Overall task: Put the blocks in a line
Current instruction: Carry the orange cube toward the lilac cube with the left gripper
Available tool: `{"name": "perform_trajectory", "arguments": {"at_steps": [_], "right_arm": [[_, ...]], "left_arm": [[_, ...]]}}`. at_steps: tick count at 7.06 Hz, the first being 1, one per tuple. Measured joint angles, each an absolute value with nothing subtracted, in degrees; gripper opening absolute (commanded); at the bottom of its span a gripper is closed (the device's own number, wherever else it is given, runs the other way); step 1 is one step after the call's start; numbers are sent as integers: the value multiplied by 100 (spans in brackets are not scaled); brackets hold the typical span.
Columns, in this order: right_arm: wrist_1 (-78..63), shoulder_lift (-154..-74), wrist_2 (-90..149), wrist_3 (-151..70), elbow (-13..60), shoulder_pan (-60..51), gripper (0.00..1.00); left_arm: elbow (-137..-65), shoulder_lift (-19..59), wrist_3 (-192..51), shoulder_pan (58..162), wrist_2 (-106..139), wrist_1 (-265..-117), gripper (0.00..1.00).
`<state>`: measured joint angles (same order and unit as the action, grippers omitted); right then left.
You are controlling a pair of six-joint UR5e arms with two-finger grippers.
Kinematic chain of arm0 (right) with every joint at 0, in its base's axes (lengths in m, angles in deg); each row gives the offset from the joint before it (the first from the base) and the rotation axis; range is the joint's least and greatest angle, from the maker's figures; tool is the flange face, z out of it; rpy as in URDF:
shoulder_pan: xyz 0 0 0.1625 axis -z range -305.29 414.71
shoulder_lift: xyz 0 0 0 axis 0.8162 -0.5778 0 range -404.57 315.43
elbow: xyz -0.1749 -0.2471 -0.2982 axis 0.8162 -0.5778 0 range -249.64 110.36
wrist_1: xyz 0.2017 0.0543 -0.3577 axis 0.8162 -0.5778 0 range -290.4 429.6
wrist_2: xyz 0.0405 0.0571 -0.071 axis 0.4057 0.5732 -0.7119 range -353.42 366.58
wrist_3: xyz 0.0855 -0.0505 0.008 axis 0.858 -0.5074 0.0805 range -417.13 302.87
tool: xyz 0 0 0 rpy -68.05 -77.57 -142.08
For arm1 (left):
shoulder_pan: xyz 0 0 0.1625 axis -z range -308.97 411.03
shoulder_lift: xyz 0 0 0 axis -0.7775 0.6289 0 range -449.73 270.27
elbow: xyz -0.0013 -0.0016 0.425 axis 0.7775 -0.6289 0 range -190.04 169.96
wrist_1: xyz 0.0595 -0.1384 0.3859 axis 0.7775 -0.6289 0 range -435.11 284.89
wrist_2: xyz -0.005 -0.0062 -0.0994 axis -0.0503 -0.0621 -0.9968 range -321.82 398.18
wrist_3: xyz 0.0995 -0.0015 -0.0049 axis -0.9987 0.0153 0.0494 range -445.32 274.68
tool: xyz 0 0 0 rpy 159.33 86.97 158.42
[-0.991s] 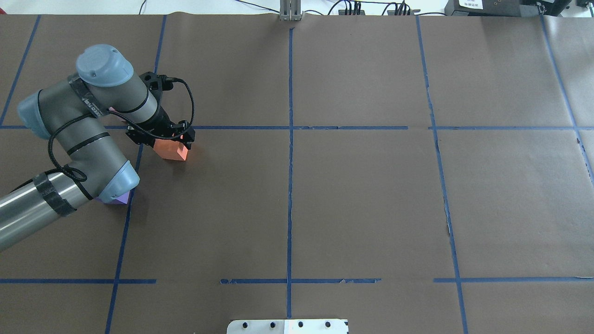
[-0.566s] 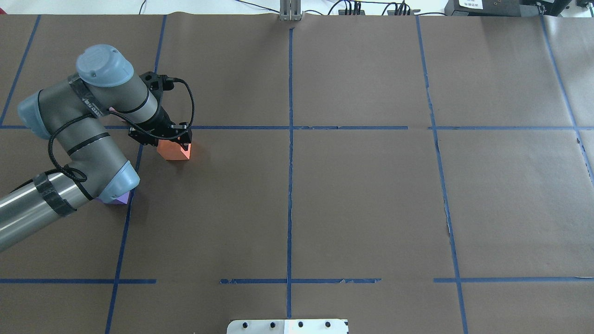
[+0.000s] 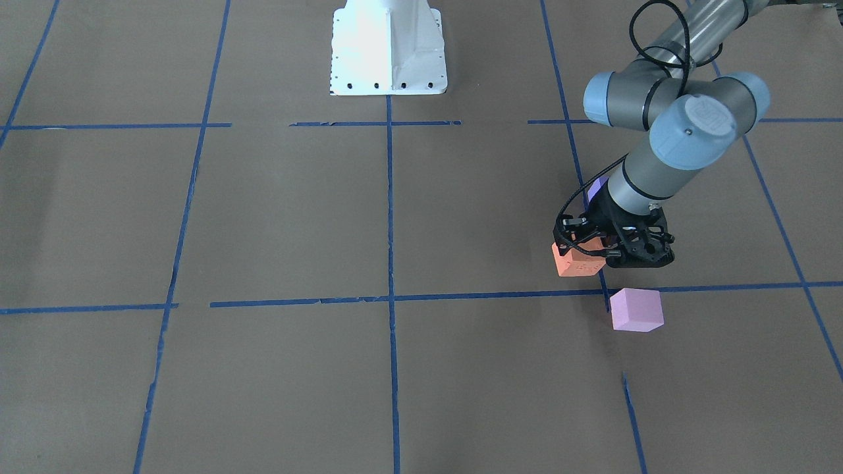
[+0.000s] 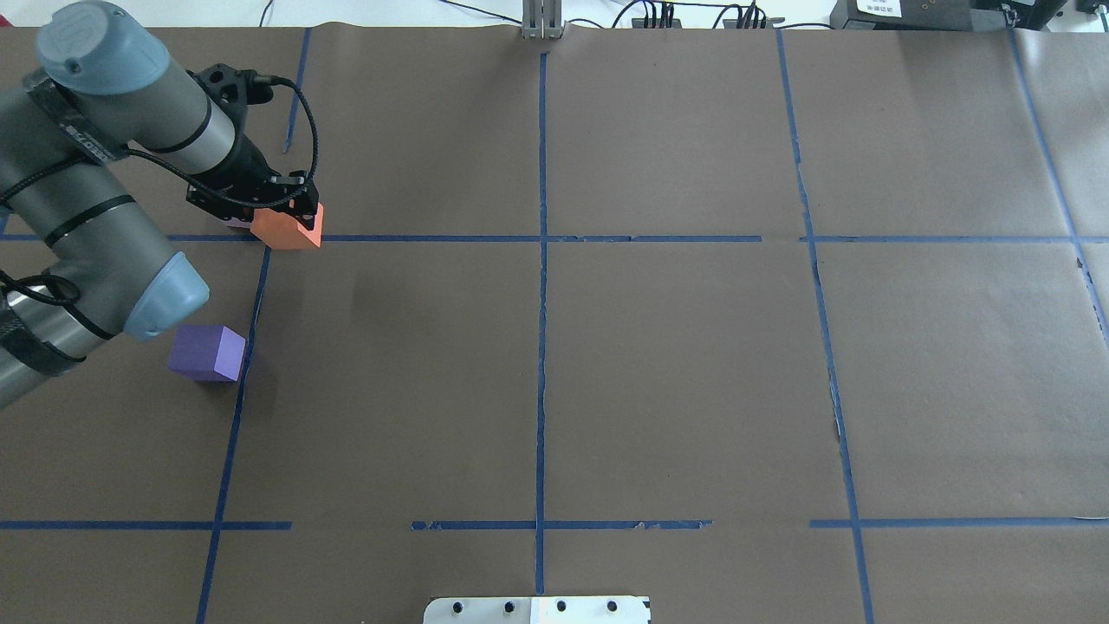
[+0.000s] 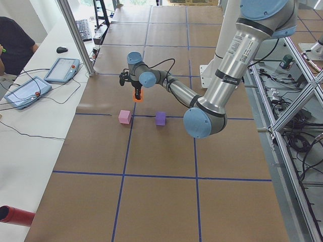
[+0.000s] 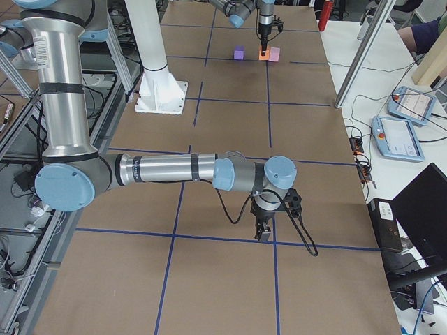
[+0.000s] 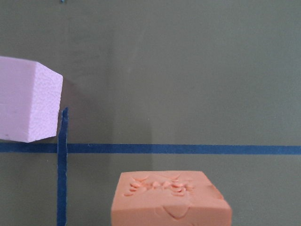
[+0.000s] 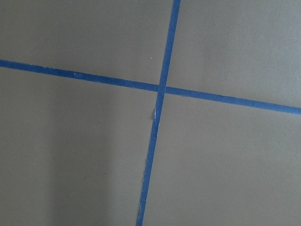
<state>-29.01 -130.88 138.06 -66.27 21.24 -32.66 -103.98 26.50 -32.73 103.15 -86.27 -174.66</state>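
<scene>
My left gripper (image 4: 290,217) is shut on the orange block (image 4: 288,229), near a crossing of blue tape lines at the table's far left. In the front-facing view the gripper (image 3: 583,249) holds the orange block (image 3: 578,261) just on the robot's side of the pale pink block (image 3: 635,309). The left wrist view shows the orange block (image 7: 170,200) at the bottom and the pink block (image 7: 28,106) to its upper left, apart. The purple block (image 4: 206,353) sits alone nearer the robot. My right gripper (image 6: 264,230) hovers low over bare paper; I cannot tell its state.
Brown paper with a grid of blue tape lines (image 4: 541,260) covers the table. The white robot base (image 3: 387,49) stands at mid table edge. Tablets and cables (image 5: 30,91) lie beyond the far edge.
My left arm has lifted the orange block off the table. The purple block, half hidden by the arm before, now shows fully.
</scene>
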Motion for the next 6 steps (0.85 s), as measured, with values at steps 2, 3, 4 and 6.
{"name": "perform_trajectory", "arguments": {"at_steps": [2,3,4,6], "right_arm": [[-2901,-13088,13806,-6628,2124,-3266,100],[-2901,-13088,13806,-6628,2124,-3266,100],[-2901,-13088,13806,-6627,2124,-3266,100],[-2901,-13088,13806,-6628,2124,-3266,100]], "left_arm": [[-10621,2375,-3918,10557,-8645,-17285,21],[-10642,2190,-4248,10611,-8652,-17269,21],[-10623,2028,-4471,10636,-8658,-17267,21],[-10561,1770,-4649,10640,-8668,-17297,21]]}}
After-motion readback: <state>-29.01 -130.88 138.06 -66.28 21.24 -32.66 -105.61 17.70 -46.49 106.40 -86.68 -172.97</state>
